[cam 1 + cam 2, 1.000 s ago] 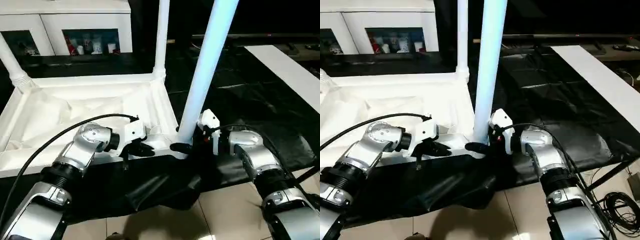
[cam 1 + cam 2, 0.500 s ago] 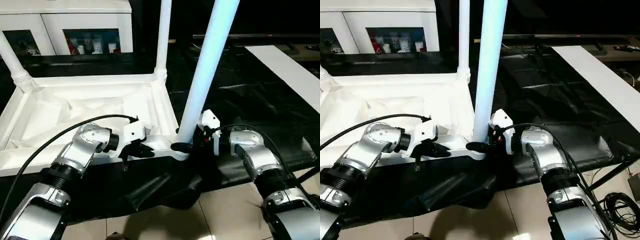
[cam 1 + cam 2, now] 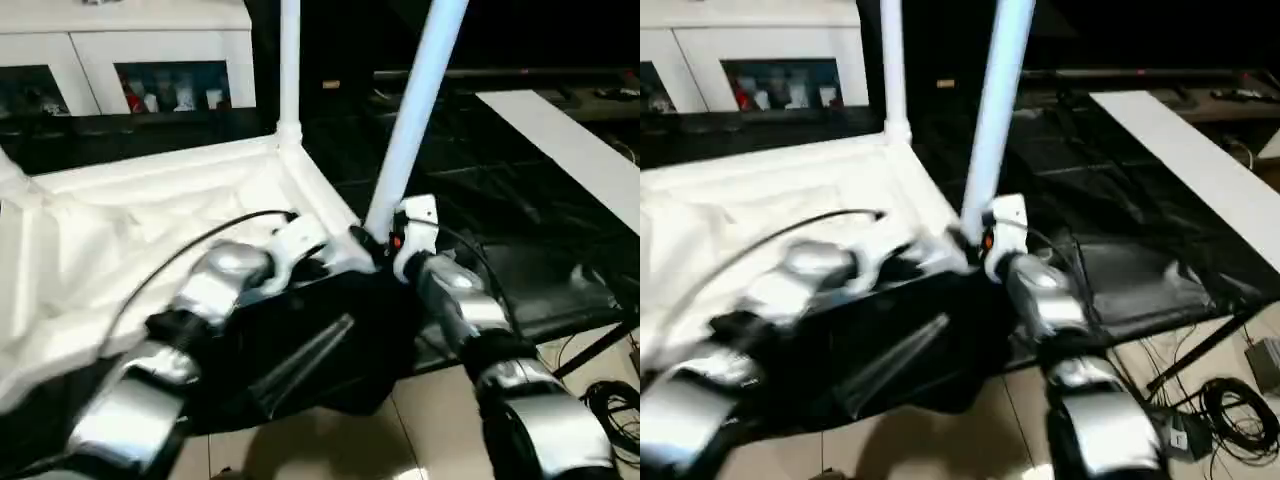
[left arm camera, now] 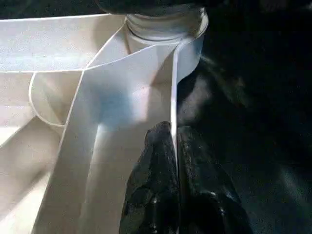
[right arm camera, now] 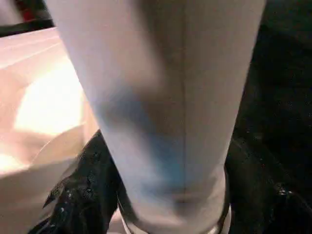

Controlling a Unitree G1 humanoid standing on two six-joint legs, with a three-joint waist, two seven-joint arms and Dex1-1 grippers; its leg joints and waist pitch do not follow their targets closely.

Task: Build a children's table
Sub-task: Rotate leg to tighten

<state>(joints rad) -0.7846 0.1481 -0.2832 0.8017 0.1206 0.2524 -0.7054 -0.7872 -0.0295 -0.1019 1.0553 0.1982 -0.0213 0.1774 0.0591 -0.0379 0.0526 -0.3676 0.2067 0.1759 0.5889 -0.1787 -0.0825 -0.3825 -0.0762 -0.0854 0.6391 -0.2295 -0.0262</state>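
Observation:
The children's table lies upside down: its white ribbed top (image 3: 120,220) rests on a black sheet. One white leg (image 3: 415,120) stands in the near corner socket (image 4: 165,24), leaning slightly. A second leg (image 3: 290,60) stands in the far corner. My left gripper (image 4: 174,141) is shut on the thin rim of the top, just short of that near socket. My right gripper (image 3: 372,240) hugs the base of the near leg (image 5: 161,97), with one black finger (image 5: 73,195) on each side of the tube.
A white cabinet with glass doors (image 3: 150,60) stands behind the table. The black sheet (image 3: 300,350) hangs over the front edge above a tiled floor. A long white board (image 3: 560,140) lies at the right, and cables (image 3: 1225,410) coil on the floor.
The table has swung, and the picture has blurred. My right fingers have drawn in around the near leg's base. The left gripper still pinches the rim.

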